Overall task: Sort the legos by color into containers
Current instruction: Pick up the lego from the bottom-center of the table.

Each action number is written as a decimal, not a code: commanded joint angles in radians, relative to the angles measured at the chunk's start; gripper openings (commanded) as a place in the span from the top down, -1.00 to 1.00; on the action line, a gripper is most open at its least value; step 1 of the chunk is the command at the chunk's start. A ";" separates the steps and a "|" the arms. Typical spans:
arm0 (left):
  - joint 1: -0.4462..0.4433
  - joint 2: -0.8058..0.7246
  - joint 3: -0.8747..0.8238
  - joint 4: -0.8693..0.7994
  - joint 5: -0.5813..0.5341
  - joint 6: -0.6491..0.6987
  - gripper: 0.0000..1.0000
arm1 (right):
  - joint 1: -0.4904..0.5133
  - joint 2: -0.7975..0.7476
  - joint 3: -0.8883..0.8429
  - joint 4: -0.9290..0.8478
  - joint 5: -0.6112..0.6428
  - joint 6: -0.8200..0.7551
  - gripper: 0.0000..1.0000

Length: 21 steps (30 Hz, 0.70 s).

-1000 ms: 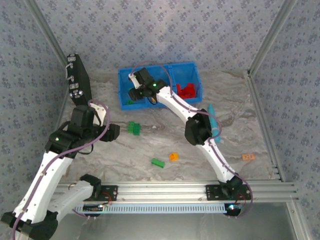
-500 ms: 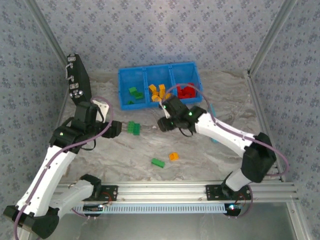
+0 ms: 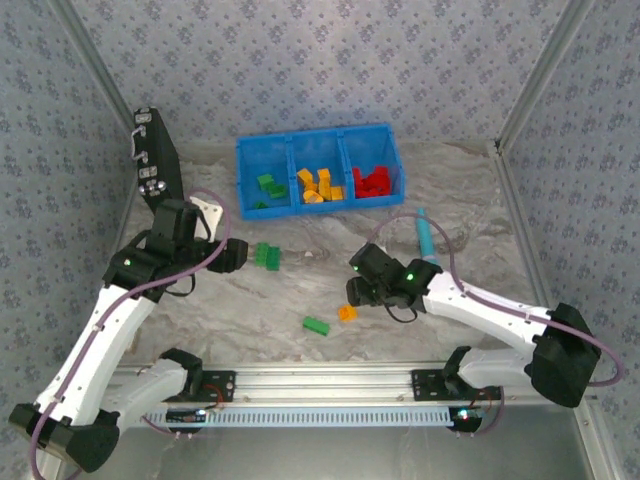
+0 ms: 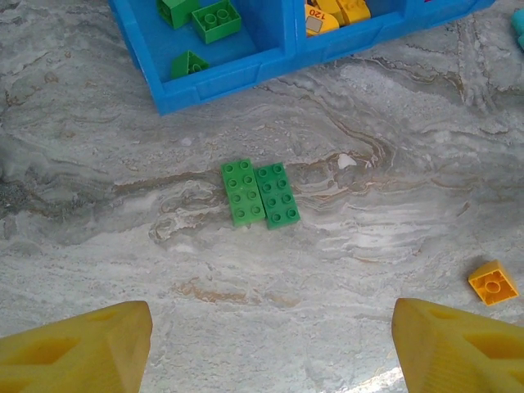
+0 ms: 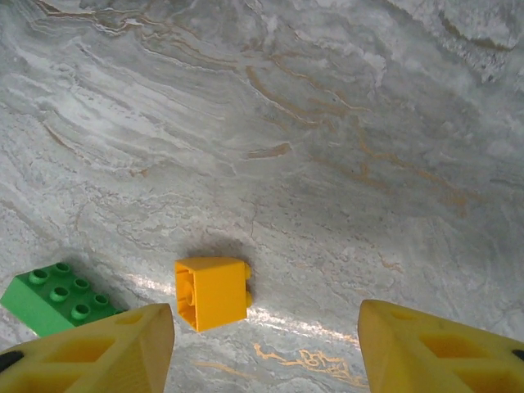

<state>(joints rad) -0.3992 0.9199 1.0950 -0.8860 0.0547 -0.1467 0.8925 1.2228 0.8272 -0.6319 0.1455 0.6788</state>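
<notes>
Right wrist view: our right gripper (image 5: 264,315) hangs spread wide, holding nothing. The orange brick (image 5: 211,292) lies tipped on the table, nearer one finger than centred, with a green brick (image 5: 57,296) just left of it. We'd centre first, drop straight, pinch the flat sides and stay clear of the green. Our left gripper (image 4: 270,315) gapes empty near the green pair (image 4: 260,193), with the blue bin (image 4: 221,78) beyond.

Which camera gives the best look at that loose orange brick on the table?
The right wrist view: the orange brick sits close and sharp, a green brick beside it. The top external view shows it as a tiny spot; the left wrist view catches it small near the right edge.
</notes>
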 commanded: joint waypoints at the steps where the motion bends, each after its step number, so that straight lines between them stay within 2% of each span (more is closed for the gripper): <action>1: 0.002 -0.010 0.020 0.012 0.019 0.012 -0.54 | -0.002 0.016 -0.020 0.027 -0.035 0.046 -0.28; 9: 0.002 -0.028 0.008 -0.001 0.017 0.013 -0.54 | 0.026 0.113 -0.022 0.085 -0.112 0.083 -0.30; 21: 0.000 -0.042 -0.002 -0.008 0.014 0.019 -0.55 | 0.077 0.272 0.058 0.035 -0.096 0.082 -0.31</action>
<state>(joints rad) -0.3992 0.9009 1.0943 -0.8867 0.0593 -0.1459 0.9596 1.4693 0.8410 -0.5610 0.0372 0.7525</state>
